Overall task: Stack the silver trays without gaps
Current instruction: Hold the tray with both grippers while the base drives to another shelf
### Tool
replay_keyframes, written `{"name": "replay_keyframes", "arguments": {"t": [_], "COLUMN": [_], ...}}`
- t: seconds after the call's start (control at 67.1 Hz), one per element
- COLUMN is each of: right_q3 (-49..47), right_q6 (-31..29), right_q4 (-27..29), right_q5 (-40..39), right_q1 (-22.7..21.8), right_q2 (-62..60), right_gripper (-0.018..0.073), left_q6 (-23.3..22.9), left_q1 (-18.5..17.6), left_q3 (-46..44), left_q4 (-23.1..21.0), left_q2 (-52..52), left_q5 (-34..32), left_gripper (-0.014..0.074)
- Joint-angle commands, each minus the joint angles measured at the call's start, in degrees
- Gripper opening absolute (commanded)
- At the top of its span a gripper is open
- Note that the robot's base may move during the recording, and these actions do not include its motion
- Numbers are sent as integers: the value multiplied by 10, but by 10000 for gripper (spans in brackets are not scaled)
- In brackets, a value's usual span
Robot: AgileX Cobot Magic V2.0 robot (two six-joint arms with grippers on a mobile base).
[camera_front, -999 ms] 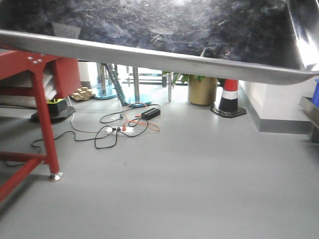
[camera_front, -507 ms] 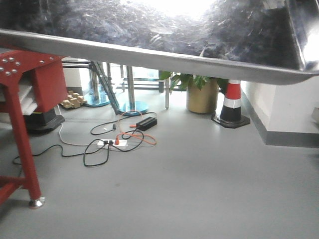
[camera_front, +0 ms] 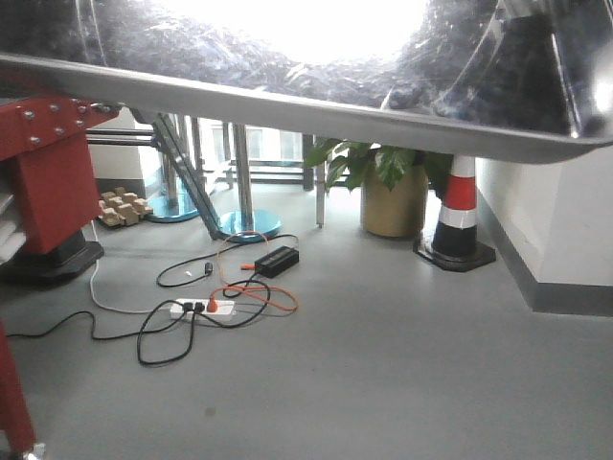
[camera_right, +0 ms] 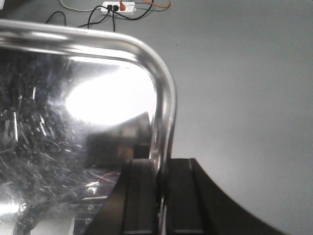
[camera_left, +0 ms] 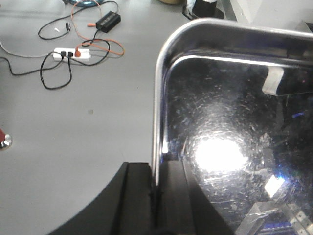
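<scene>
One silver tray (camera_front: 316, 105) hangs in the air across the top of the front view, its rolled rim and scratched mirror bottom facing the camera. My left gripper (camera_left: 156, 193) is shut on the tray's left rim (camera_left: 159, 98), one finger outside and one inside the wall. My right gripper (camera_right: 161, 193) is shut on the tray's right rim (camera_right: 164, 107) in the same way. The tray (camera_left: 234, 122) is carried above bare grey floor. Only this one tray shows.
Below the tray lie a white power strip with black and orange cables (camera_front: 206, 307) and a black adapter (camera_front: 276, 259). A red steel frame (camera_front: 43, 163) stands at left. A potted plant (camera_front: 388, 187), a striped traffic cone (camera_front: 458, 216) and a wall stand at back right.
The view has swung: the red frame has slid left and partly out of frame, and the cables, plant and cone sit lower and larger. The tray stays held by both grippers, with brighter glare.
</scene>
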Motion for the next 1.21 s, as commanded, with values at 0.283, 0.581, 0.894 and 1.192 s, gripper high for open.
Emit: {"name": "replay_keyframes", "arguments": {"t": [0.283,0.581,0.894,1.192], "right_q3": [-1,-1,-1,-1], "right_q6": [-2,-2,-2,-2], "right_q4": [-17,-17,-17,-17], "right_q5": [-10,-26,-64,-109], "right_q1": [1,1,1,1], "right_q2": [-6,-6,-6,-6], "right_gripper": [-3,-3,-3,-3], "left_q6": [-3,-3,-3,-3], "left_q1": [-2,-2,-2,-2], "left_q3": [-2,-2,-2,-2], "left_q4": [23,23,23,23], "left_q2": [-5,-5,-5,-5], "left_q5": [0,0,0,0], "left_gripper": [-15,-15,-15,-15]}}
